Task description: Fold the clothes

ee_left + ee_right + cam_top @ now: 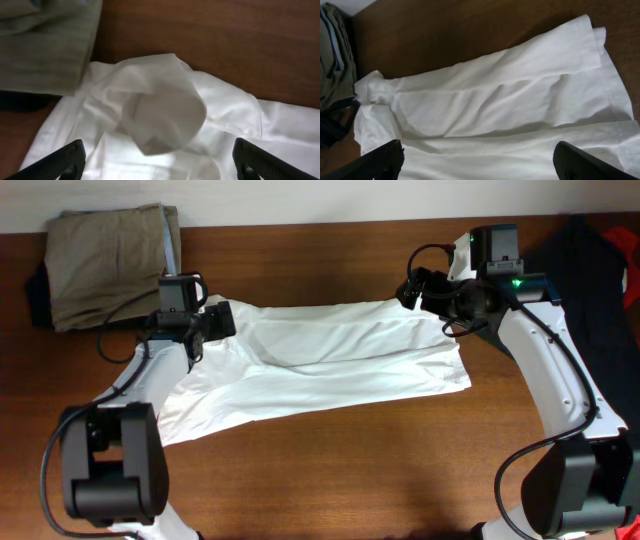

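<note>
Table (pixel 330 470): brown wood, carrying three garments.

T-shirt (pixel 330 360): white, spread lengthwise across the centre and lying partly doubled, with its lower left end trailing toward 7 o'clock. Creases run along its length.

Dark garment (pixel 590 270): at 2 o'clock, apart from the T-shirt. Trousers (pixel 105 260): folded at 10 o'clock, just beside the T-shirt's upper left corner.

Left gripper (pixel 218 320): over the T-shirt's 10 o'clock corner, jaws wide apart, nothing clamped. Right gripper (pixel 412 288): over the 1 o'clock corner, jaws likewise apart and empty.

Raised fold (pixel 160 115): cloth puffed up directly ahead of the left jaws. Hem (pixel 600 65): lies flat at the right end.

Assessment: the step in hand appears to be taking the far edge at both corners.

Recommendation:
- Each jaw should close on the full layered edge, not one ply.
- The left should bite below the puffed fold and clear of the trousers.
- Both arms should lift evenly and draw toward 6 o'clock together, keeping the edge taut so that the creases do not set.
</note>
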Tool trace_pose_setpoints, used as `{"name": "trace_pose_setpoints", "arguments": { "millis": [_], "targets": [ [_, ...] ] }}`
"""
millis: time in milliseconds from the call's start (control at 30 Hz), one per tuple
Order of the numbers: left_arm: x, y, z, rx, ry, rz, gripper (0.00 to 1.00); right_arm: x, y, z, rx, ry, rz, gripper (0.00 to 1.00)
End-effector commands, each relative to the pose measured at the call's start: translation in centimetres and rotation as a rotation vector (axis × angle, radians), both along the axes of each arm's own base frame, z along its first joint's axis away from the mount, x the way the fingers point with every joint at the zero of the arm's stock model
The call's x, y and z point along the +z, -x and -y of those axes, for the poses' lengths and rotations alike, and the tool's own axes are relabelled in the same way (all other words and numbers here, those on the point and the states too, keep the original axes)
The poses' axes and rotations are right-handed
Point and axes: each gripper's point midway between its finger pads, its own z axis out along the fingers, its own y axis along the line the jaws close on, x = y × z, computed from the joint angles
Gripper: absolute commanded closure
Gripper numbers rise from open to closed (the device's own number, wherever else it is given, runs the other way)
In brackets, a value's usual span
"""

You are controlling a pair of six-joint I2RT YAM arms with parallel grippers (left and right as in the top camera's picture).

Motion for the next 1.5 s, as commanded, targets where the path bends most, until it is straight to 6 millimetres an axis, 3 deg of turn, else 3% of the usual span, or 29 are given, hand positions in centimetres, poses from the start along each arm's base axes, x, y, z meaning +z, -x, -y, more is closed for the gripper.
{"name": "trace_pose_setpoints", "arguments": {
  "millis": [0,67,133,200,333,367,433,500,600,667,733,833,967,1100,1133,1167,1200,1300,1400,1467],
  "targets": [
    [0.0,-0.9,-0.1,-0.022,-0.01,0.027,0.09,-0.4,-0.1,0.1,0.006,0.023,0.0,0.02],
    [0.1,-1.0,-0.1,-0.025,-0.012,0.033,0.29,-0.5,-0.2,0.3,-0.002,0.036,0.0,0.01],
    [0.1,-1.0,-0.1,-0.025,-0.012,0.032,0.55,-0.5,-0.2,0.4,-0.004,0.038,0.0,0.01],
    [0.1,-0.9,-0.1,-0.025,-0.012,0.031,0.62,-0.5,-0.2,0.4,-0.004,0.038,0.0,0.02],
    [-0.3,-0.6,-0.1,-0.024,-0.013,0.01,0.66,-0.5,-0.2,0.4,-0.004,0.038,0.0,0.01],
    [-0.5,-0.4,-0.1,-0.024,-0.013,-0.001,0.86,-0.5,-0.2,0.4,-0.004,0.038,0.0,0.01],
    [-0.5,-0.3,-0.1,-0.024,-0.013,-0.006,0.98,-0.5,-0.2,0.4,-0.004,0.038,0.0,0.01],
    [-0.3,-0.3,-0.1,-0.024,-0.013,-0.002,1.0,-0.6,-0.2,0.6,-0.01,0.048,0.0,0.01],
    [1.9,-0.2,-0.1,-0.023,-0.012,0.036,1.0,-0.7,-0.3,0.8,-0.018,0.06,-0.002,0.01],
    [5.0,0.0,-0.1,-0.023,-0.013,0.09,1.0,-0.9,-0.3,0.8,-0.018,0.061,-0.006,0.01],
    [9.7,1.3,-0.1,-0.022,-0.013,0.164,1.0,-1.1,-0.4,0.8,-0.018,0.061,-0.009,0.02],
    [12.1,2.7,-0.1,-0.02,-0.01,0.181,1.0,-1.5,-0.5,0.8,-0.018,0.061,-0.018,0.01],
    [10.2,4.6,-0.1,0.049,0.055,0.077,1.0,-1.5,-0.5,0.8,-0.02,0.06,-0.019,0.01],
    [9.8,5.1,-0.2,0.081,0.079,0.054,0.99,-1.7,-0.6,1.5,-0.044,0.099,-0.017,0.01],
    [9.7,5.2,-0.4,0.088,0.07,0.05,0.92,-1.7,-0.6,1.5,-0.043,0.098,-0.018,0.01],
    [9.5,5.3,-0.8,0.106,0.05,0.043,0.92,-1.7,-0.6,1.5,-0.043,0.098,-0.019,0.01],
    [9.4,5.5,-1.2,0.12,0.035,0.037,0.99,-1.7,-0.6,1.5,-0.043,0.098,-0.02,0.01],
    [8.7,6.1,-1.3,0.127,0.026,-0.001,0.99,-1.7,-0.7,1.6,-0.046,0.102,-0.016,0.01],
    [8.4,6.3,-0.8,0.134,0.075,-0.012,1.0,-1.4,-3.0,2.5,-0.083,0.142,0.067,0.01],
    [8.4,6.3,-0.8,0.134,0.075,-0.012,1.0,-2.2,-4.4,3.5,-0.114,0.165,0.091,0.01]
  ]
}}
